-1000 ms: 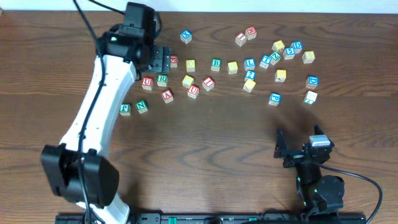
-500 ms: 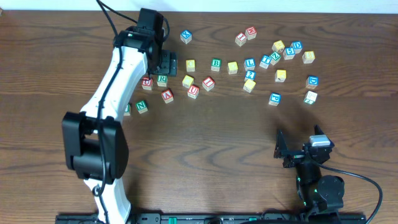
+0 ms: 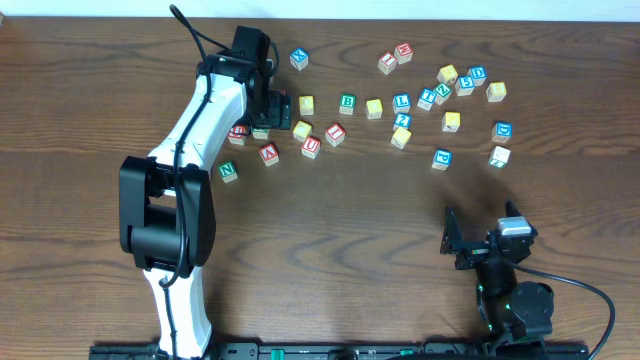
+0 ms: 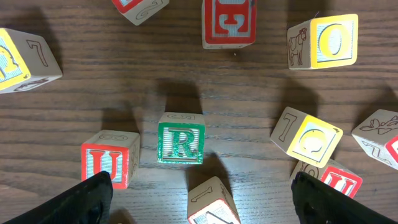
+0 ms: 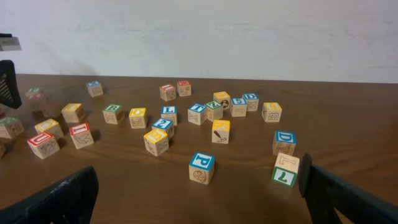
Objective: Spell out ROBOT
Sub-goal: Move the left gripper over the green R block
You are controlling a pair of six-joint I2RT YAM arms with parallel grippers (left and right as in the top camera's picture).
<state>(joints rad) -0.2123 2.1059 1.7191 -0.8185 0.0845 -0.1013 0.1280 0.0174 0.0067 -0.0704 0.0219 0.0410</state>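
R cube (image 4: 181, 142) — U cube (image 4: 110, 158) just left | O cube (image 4: 308, 137) right

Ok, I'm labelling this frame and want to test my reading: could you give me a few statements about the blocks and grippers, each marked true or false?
1. The left gripper is open and holds nothing. True.
2. The green R block touches the red U block nearest it. False: bare wood shows between them.
3. The right gripper holds a block. False: it is open and empty.
4. In the left wrist view, a yellow O block lies skewed, apart from the R. True.
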